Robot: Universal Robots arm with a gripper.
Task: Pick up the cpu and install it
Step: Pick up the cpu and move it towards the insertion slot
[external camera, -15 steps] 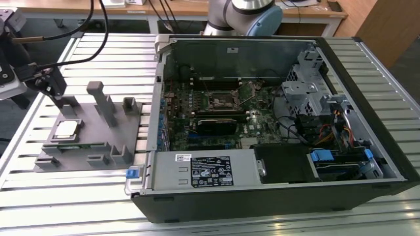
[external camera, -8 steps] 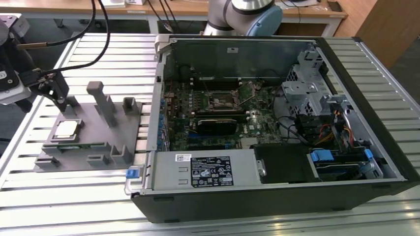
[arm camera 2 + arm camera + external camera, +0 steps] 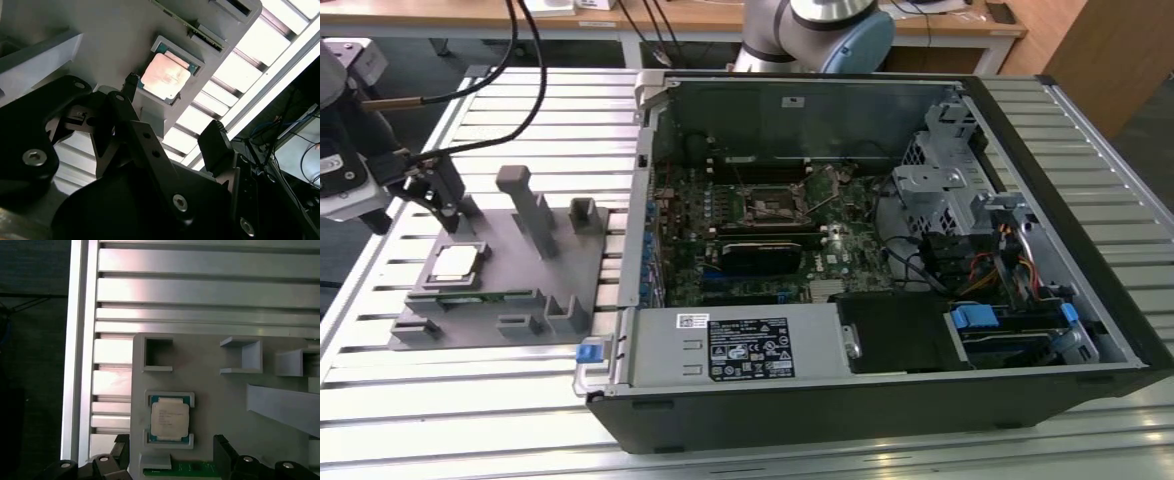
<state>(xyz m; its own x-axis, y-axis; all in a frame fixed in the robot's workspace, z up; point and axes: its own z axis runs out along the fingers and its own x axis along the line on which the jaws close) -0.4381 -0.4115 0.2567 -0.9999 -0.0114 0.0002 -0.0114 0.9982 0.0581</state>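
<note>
gripper (image 3: 172,107) poised above grey tray (image 3: 507,268) | jaws wide, empty | cpu (image 3: 170,418) seated in tray pocket

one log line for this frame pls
step: pick cpu | gripper: open, holding nothing, nearest to cpu | cpu: flat in tray pocket, not lifted | case: open

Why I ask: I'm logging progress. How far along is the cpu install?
Done: nothing yet; the cpu lies in its pocket on the gray fixture. In hand: the open gripper hovers close by it, empty. Left: both the pickup and seating it on the motherboard socket.
</note>
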